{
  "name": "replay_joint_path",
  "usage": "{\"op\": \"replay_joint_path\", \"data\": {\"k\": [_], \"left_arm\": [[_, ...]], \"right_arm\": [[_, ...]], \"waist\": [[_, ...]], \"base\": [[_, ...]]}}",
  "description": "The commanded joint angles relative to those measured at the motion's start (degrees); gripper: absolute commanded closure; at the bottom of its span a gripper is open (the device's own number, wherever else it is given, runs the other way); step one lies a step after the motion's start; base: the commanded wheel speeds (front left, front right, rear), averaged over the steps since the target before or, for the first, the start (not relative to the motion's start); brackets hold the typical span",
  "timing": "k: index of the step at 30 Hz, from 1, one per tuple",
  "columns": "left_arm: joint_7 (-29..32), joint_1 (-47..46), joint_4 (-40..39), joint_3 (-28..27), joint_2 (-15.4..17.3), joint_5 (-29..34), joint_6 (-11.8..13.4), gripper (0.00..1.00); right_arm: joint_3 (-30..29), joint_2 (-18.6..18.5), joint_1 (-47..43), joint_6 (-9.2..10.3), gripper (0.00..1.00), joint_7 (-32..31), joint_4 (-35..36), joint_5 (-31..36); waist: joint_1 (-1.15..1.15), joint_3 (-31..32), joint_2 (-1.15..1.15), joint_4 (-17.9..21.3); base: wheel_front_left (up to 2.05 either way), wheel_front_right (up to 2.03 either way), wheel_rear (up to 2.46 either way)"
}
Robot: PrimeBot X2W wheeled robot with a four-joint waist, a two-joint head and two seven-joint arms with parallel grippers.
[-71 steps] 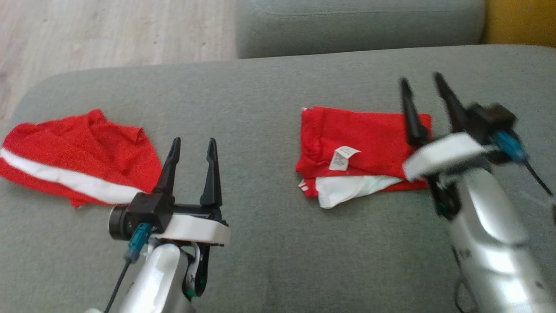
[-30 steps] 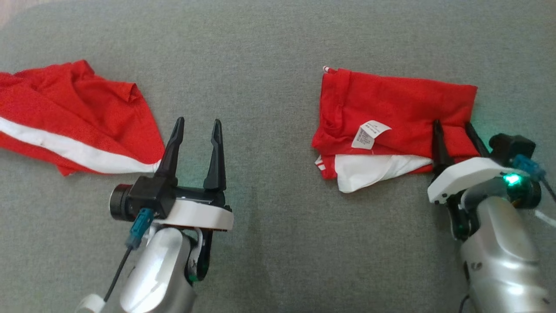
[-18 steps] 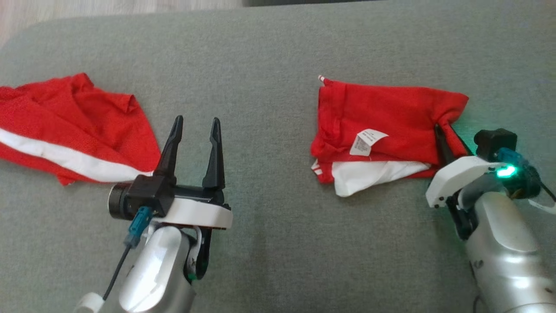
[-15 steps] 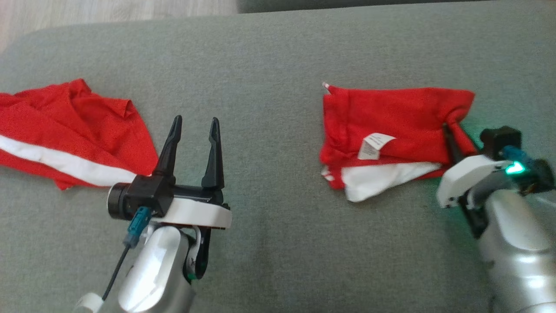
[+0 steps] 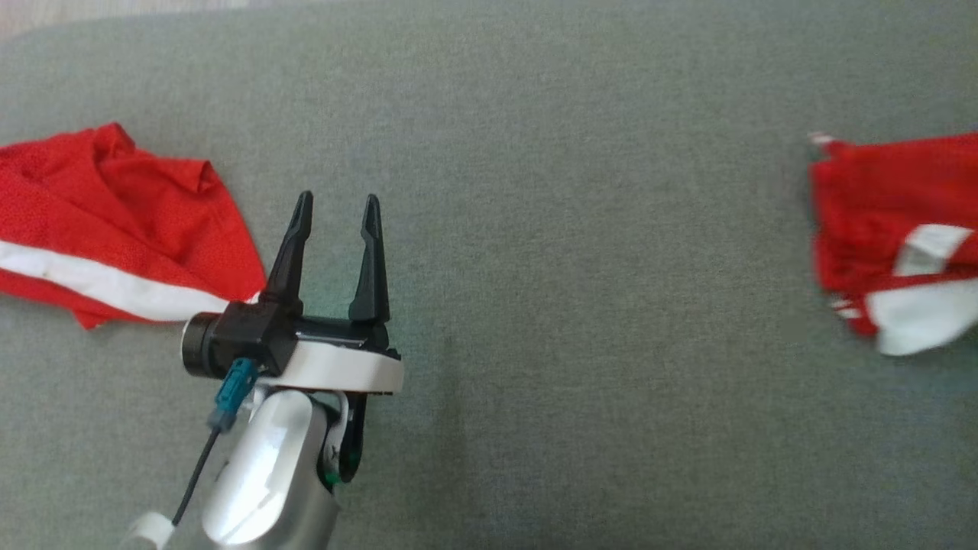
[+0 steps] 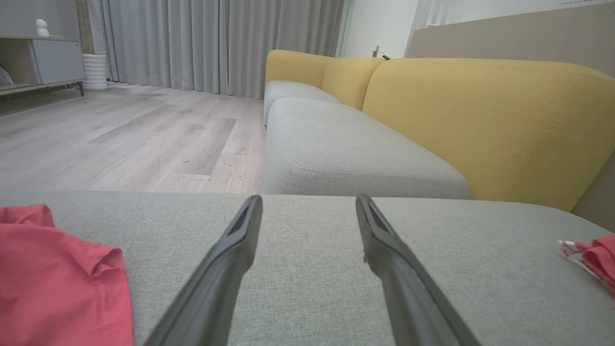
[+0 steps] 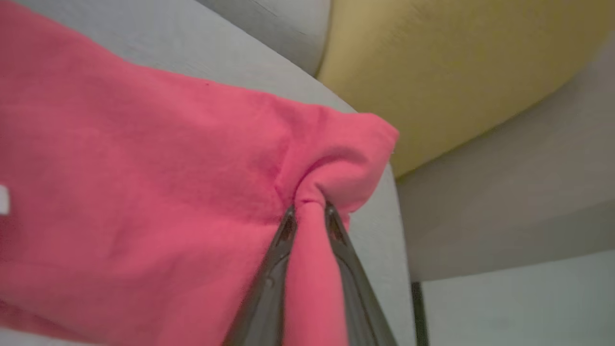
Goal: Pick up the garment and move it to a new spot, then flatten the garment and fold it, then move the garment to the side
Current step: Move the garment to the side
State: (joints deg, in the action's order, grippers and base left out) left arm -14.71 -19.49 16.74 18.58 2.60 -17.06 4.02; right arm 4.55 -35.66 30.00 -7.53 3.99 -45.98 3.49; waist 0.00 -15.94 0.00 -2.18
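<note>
The folded red garment (image 5: 879,206), with a white panel and a white label, lies at the right edge of the grey sofa cushion (image 5: 573,229) in the head view. In the right wrist view my right gripper (image 7: 309,207) is shut on a bunched corner of the garment (image 7: 144,168), and red cloth runs down between its fingers. My left gripper (image 5: 338,197) hovers open and empty over bare cushion, well left of the garment. The left wrist view shows that gripper (image 6: 308,198) open, with the garment's edge (image 6: 598,257) at the far right.
A second red garment with a white stripe (image 5: 114,214) lies crumpled at the cushion's left, just left of my left gripper, and shows again in the left wrist view (image 6: 53,278). The yellow backrest (image 6: 480,120) rises beyond the cushion. Wood floor (image 6: 120,134) lies past the far edge.
My right gripper has shut on the folded garment's right corner and pulled it far to the right across the cushion. The left arm has stayed put; the head camera shifted.
</note>
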Motion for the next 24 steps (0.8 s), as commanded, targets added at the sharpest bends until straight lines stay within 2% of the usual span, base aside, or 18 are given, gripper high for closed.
{"op": "replay_joint_path", "data": {"k": [1, 3, 6, 14, 15, 16, 21, 24], "left_arm": [[-0.29, -2.2, -2.0, -1.99, 0.28, 0.71, -0.03, 0.0], [-0.29, -2.65, -1.95, -2.01, 0.28, 0.91, -0.07, 0.0], [-0.29, -3.23, -2.04, -2.31, 0.28, 1.11, -0.08, 0.0], [-0.29, -4.1, -2.15, -2.82, 0.28, 1.15, -0.18, 0.0], [-0.29, -4.17, -2.16, -2.81, 0.28, 1.0, -0.15, 0.0], [-0.29, -4.2, -2.17, -2.73, 0.28, 0.81, -0.14, 0.0], [-0.29, -3.56, -1.95, -2.25, 0.28, 0.18, 0.02, 0.0], [-0.29, -2.22, -1.68, -2.34, 0.28, -0.6, 0.11, 0.0]], "right_arm": [[0.1, -2.93, 0.27, 0.04, 1.0, 0.12, 0.83, 1.0], [-1.12, -5.53, 0.44, 0.04, 1.0, 0.18, -0.42, 3.19], [-4.2, -6.73, 1.13, 0.04, 1.0, 0.24, -2.08, 5.08], [-12.3, -5.91, 1.82, 0.04, 1.0, 1.27, -5.25, 9.4], [-13.28, -5.5, 1.92, 0.04, 0.61, 1.75, -5.28, 9.72], [-14.13, -5.08, 1.98, 0.04, 0.0, 2.3, -5.11, 10.19], [-17.61, -1.76, 2.62, 0.04, 0.0, 5.25, -3.03, 11.43], [-18.03, 3.0, 2.66, 0.04, 0.0, 7.55, 0.49, 9.95]], "waist": [[0.0, -1.17, 0.0, -0.47], [0.0, -2.24, 0.0, -0.84], [0.0, -3.62, 0.0, -1.14], [0.0, -5.01, 0.0, -1.39], [0.0, -4.91, 0.0, -1.34], [0.0, -4.7, 0.0, -1.26], [0.0, -1.95, 0.0, -0.58], [0.0, 1.96, 0.0, -0.09]], "base": [[0.0, 0.0, 0.0], [0.0, 0.0, 0.0], [0.0, 0.0, 0.0], [0.0, 0.0, 0.0], [0.0, 0.0, 0.0], [0.0, 0.0, 0.0], [0.0, 0.0, 0.0], [0.0, 0.0, 0.0]]}}
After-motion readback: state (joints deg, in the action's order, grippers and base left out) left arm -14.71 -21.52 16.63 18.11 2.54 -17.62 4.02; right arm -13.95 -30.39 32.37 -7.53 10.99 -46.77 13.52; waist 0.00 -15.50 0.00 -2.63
